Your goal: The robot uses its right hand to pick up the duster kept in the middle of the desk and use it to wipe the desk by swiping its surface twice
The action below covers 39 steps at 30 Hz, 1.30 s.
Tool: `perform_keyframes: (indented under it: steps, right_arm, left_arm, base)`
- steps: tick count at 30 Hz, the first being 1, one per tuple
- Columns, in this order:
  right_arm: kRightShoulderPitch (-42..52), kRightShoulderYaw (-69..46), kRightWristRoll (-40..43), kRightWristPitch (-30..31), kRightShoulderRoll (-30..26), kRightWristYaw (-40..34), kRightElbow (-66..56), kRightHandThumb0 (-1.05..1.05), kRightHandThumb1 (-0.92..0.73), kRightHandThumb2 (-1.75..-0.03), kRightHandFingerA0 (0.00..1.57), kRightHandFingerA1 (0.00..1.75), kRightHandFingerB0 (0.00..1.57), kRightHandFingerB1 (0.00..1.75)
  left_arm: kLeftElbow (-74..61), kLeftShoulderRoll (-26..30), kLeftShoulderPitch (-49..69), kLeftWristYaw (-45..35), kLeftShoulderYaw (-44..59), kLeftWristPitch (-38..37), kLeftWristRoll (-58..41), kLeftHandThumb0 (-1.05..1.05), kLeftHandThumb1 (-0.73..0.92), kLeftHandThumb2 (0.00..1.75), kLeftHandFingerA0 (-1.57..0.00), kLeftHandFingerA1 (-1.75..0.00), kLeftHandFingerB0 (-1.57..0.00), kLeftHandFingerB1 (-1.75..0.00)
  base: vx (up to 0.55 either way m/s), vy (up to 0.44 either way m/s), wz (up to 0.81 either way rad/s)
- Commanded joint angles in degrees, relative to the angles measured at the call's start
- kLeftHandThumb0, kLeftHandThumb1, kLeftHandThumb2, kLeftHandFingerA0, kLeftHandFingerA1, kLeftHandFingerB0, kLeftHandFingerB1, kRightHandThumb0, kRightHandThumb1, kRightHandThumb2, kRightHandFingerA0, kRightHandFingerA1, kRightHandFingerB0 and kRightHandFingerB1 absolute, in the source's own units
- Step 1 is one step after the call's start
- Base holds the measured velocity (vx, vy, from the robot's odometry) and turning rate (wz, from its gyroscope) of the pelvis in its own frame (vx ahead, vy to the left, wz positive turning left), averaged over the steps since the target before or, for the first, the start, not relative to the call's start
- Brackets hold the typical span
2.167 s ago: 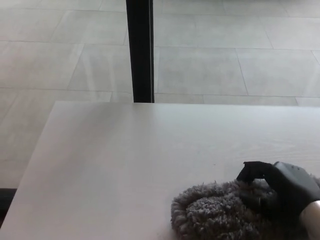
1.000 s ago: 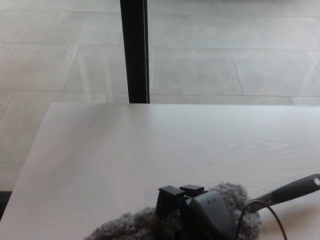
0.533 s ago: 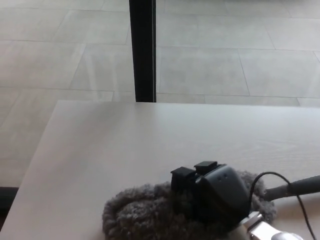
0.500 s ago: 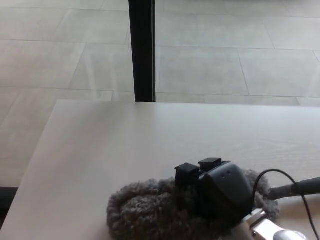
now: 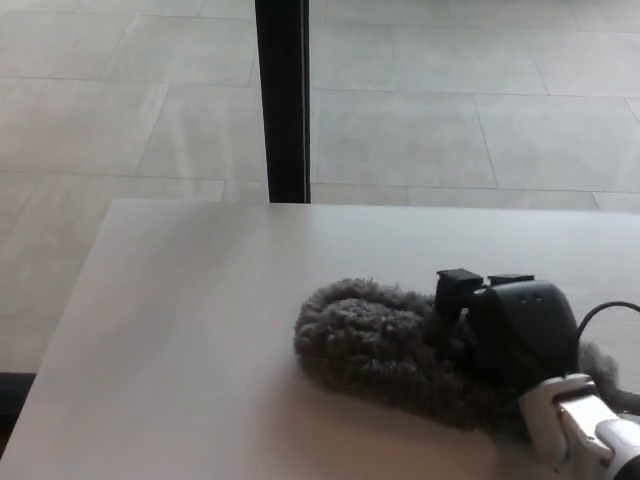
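The grey, shaggy duster (image 5: 375, 340) lies flat on the pale desk (image 5: 190, 330), its fluffy head stretched out toward the desk's left side while the rest of it disappears under the robot's right hand (image 5: 505, 325). That hand sits on top of the duster's right-hand part, pressed down into the pile, palm down and knuckles up. Two stubby black fingertips (image 5: 458, 283) poke forward over the fluff, toward the far edge of the desk. The fingers look curled down onto the duster, gripping it, though the underside of the grasp is hidden by the hand's own casing and the fibres. Behind the hand, the white wrist section (image 5: 575, 425) runs off toward the near right corner of the desk, and a thin dark cable (image 5: 600, 312) loops up beside it. Just past the desk's far edge a black post (image 5: 282, 100) stands upright against the grey tiled floor (image 5: 450, 110). The left hand does not show anywhere.
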Motion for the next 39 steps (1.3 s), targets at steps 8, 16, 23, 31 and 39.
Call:
perform_keyframes:
  steps: [8, 16, 23, 31, 39]
  right_arm:
    - [4.53, -0.86, 0.45, 8.60, -13.54, 1.39, 6.54, -0.27, -0.51, -0.62, 0.89, 1.64, 0.91, 0.96]
    - [12.93, -5.19, 5.23, 14.43, -21.95, 7.70, 9.92, -0.30, -0.62, -0.62, 0.84, 1.73, 0.71, 1.50]
    - [15.04, -8.90, 7.34, 16.24, -22.66, 11.08, 9.61, -0.31, -0.70, -0.64, 0.88, 1.60, 0.77, 1.23]
    - [11.51, -5.11, 4.42, 17.80, -17.27, 9.61, 6.79, -0.32, -0.64, -0.62, 0.84, 1.71, 0.62, 1.45]
    - [5.50, -0.50, 3.08, 15.15, -16.41, 15.69, 4.27, -0.30, -0.62, -0.62, 0.83, 1.65, 0.78, 1.06]
  left_arm:
    - [-0.40, -0.83, 1.51, -1.89, 1.38, -0.98, -2.39, -0.77, 0.87, 0.66, -0.36, -0.54, -0.36, -0.42]
    - [-0.97, -0.64, 2.59, -2.21, 1.87, -1.88, -2.81, -0.77, 0.87, 0.66, -0.37, -0.55, -0.39, -0.43]
    - [-1.38, -0.23, 2.66, -1.53, 1.57, -1.45, -2.49, -0.74, 0.90, 0.67, -0.40, -0.56, -0.40, -0.44]
    - [-1.35, -0.06, 1.96, -1.83, 1.66, -0.69, -2.85, -0.76, 0.88, 0.66, -0.39, -0.56, -0.40, -0.45]
    - [-2.38, 0.48, 2.28, -2.59, 2.17, -0.31, -3.39, -0.74, 0.89, 0.66, -0.38, -0.59, -0.42, -0.46]
  base:
    - [0.00, 0.000, 0.00]
    - [0.00, 0.000, 0.00]
    - [0.00, 0.000, 0.00]
    - [0.00, 0.000, 0.00]
    - [0.00, 0.000, 0.00]
